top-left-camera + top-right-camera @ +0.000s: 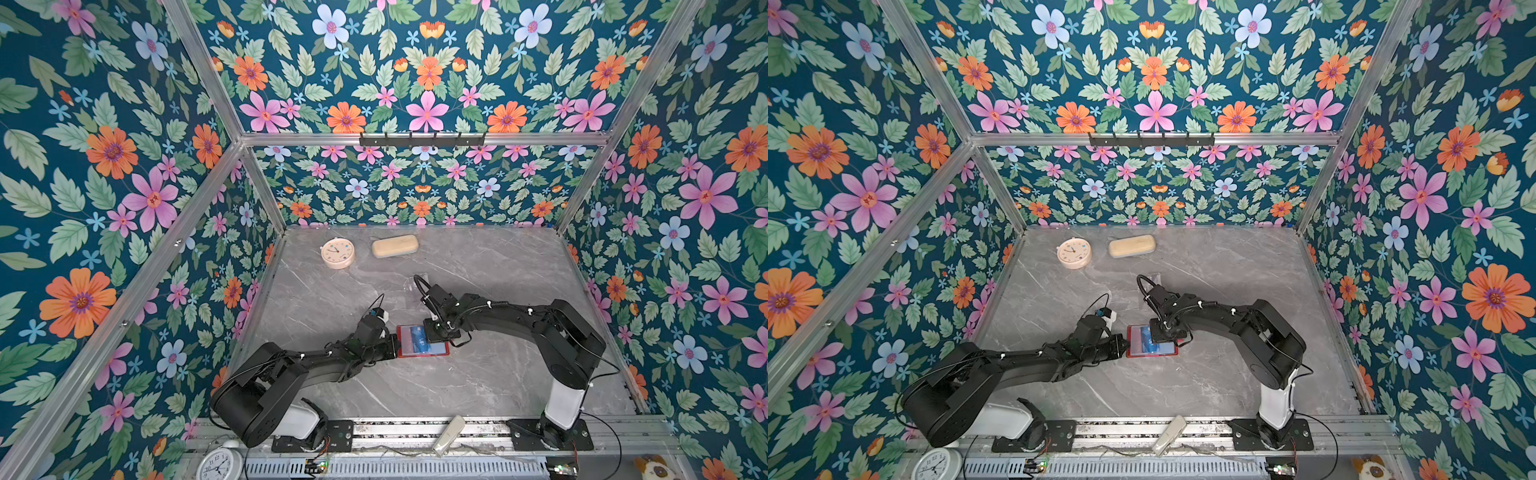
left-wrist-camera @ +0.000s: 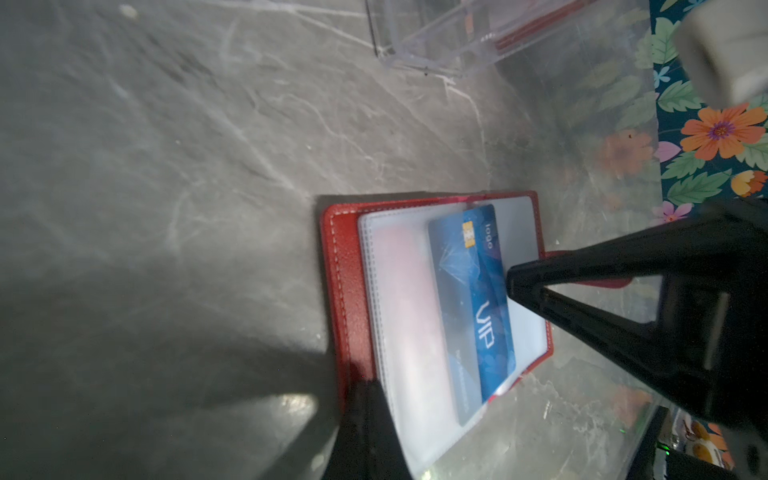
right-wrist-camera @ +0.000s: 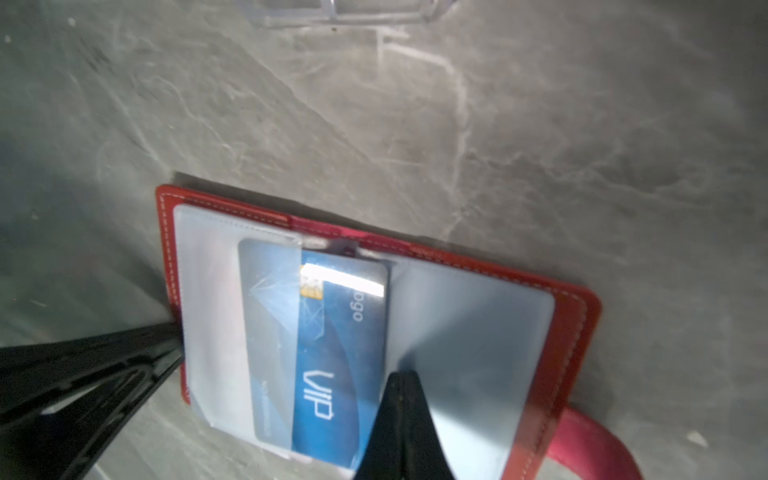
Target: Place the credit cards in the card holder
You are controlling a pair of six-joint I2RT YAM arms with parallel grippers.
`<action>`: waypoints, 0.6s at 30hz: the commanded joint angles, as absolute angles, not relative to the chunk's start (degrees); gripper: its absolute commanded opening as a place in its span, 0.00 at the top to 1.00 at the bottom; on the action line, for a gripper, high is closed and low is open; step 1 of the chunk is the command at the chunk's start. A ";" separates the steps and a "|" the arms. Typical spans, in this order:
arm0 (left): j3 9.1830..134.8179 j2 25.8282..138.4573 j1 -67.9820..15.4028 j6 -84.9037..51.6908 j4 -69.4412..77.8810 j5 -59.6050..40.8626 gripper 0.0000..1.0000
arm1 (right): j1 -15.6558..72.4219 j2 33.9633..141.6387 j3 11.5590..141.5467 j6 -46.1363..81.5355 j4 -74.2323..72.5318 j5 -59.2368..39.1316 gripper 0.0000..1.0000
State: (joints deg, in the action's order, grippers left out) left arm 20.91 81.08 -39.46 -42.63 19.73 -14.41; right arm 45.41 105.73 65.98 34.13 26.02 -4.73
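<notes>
The red card holder (image 1: 422, 355) (image 1: 1150, 354) lies open and flat on the grey counter (image 1: 498, 374), near the front and between the two arms. Its frosted clear sleeves (image 2: 415, 332) face up, and a red strap (image 3: 582, 440) curls out from one edge. The blue card (image 2: 486, 299) (image 3: 332, 353), marked "VIP" in white with a gold chip, lies partly inside a sleeve. The half under the plastic looks dulled and the other half is bare and vivid. The right claw (image 2: 509, 282) (image 3: 401, 378) is closed, its joined tips resting against the card's bare long edge. In both top views this claw is hidden under its own wrist. The left claw (image 1: 395, 345) (image 3: 174, 345) is also closed, with its tips at the holder's opposite edge, touching the red cover and sleeve border. I cannot tell whether it pinches the cover or only presses it. A clear plastic box (image 2: 436, 37) stands on the counter just beyond the holder. Far back, well apart from it, a round pale clock (image 1: 337, 252) and a beige case (image 1: 395, 246) lie side by side.
</notes>
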 commanded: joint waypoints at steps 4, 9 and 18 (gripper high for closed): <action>20.47 81.45 -39.49 -42.01 12.50 -13.05 1.00 | 45.87 107.88 67.65 33.78 28.77 -4.94 0.97; 20.61 81.62 -39.54 -41.84 12.54 -13.09 1.00 | 46.38 109.71 69.27 32.81 30.08 -6.06 0.91; 20.75 81.66 -39.45 -41.87 12.56 -13.10 1.00 | 47.46 111.53 70.62 31.92 31.28 -6.59 0.84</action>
State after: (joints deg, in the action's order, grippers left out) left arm 21.04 81.19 -39.46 -42.61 19.70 -14.37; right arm 47.03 110.19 71.22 32.53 29.04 -5.41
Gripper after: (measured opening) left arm 0.044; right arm 0.164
